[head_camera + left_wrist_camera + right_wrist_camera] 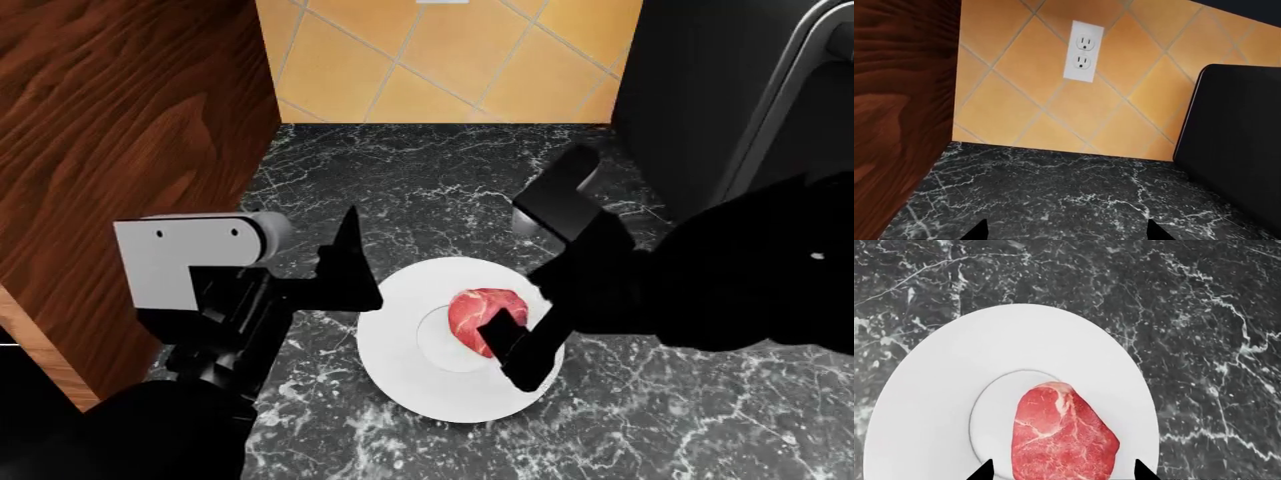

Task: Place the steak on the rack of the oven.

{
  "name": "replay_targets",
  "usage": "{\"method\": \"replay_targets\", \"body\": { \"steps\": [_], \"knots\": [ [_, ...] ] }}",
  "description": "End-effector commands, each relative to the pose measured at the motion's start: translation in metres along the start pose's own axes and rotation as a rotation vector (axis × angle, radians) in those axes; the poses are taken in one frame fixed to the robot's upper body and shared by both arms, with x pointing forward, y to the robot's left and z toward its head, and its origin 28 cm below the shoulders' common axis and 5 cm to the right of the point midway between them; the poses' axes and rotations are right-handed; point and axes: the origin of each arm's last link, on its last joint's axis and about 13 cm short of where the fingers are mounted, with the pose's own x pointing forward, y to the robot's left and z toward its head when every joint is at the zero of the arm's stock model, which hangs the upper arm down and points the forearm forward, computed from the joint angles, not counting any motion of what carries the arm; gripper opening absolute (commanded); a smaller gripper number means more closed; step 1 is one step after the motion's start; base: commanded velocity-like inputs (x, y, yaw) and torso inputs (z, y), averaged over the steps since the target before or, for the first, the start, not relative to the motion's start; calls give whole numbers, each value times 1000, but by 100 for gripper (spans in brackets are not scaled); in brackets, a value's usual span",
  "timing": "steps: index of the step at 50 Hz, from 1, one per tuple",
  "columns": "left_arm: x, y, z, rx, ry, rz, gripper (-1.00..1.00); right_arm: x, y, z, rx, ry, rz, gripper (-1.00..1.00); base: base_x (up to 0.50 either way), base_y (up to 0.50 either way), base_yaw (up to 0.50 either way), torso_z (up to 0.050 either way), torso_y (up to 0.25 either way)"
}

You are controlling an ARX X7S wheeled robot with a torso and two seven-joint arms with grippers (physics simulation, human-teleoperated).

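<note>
The steak [474,308], pink-red with pale marbling, lies in the middle of a round white plate [414,385] on the black marble counter. My right gripper [509,342] hangs just above it, open. In the right wrist view its two black fingertips [982,471] stand on either side of the steak [1064,432] without touching it. My left gripper [350,265] is open and empty at the plate's left edge. In its wrist view the left gripper [1067,232] faces the tiled wall. The rack and the oven cavity are out of view.
A wooden cabinet side [120,110] stands at the left. A black appliance with a grey handle [787,90] stands at the right, also in the left wrist view [1241,150]. An orange tiled wall with a white outlet [1083,51] closes the back.
</note>
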Motion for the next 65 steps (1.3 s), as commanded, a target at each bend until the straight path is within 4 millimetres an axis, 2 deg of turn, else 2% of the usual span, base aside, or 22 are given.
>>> {"method": "replay_targets", "body": {
  "steps": [1,36,65],
  "knots": [
    [1,2,-2,-5,2,1,100,8,-1,-3,10,31,-6,100,0,0,0,0,0],
    [3,3,-3,4,8,11,100,22,-3,-14,16,76,24,100,0,0,0,0,0],
    [5,5,-6,1,15,11,100,28,-5,-15,19,93,25,100,0,0,0,0,0]
  ]
}}
